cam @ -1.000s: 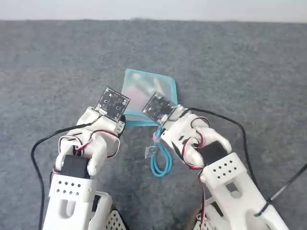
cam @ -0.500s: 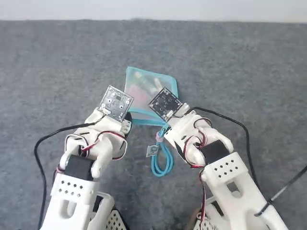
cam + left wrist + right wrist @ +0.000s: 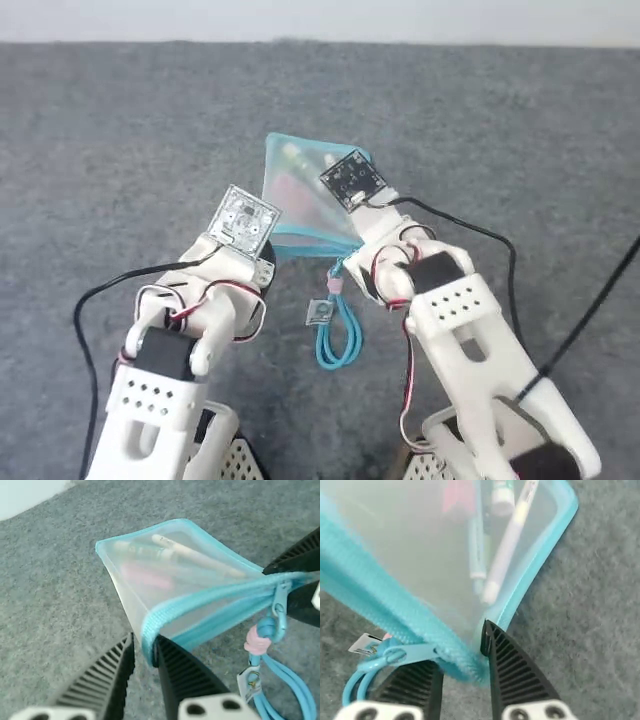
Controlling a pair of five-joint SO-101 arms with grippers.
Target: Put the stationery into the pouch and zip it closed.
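Our left gripper [image 3: 144,649] clamps one end of the zipper edge of the pouch [image 3: 300,200]. The pouch, pens [image 3: 507,545] inside, spans between both grippers above the grey mat [image 3: 120,130]. Our right gripper [image 3: 462,652] pinches the other end, beside the zip pull [image 3: 402,655].

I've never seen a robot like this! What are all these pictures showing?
These are two small white robot arms with pincers, called grippers, on a grey table. One picture looks down from above. The other two come from little cameras on each arm's wrist, so you see the pincers close up. On the table lies a see-through pouch with a blue zip, pens inside and a blue cord at the zip. The left gripper pinches one end of the zip edge, the right gripper the other end.
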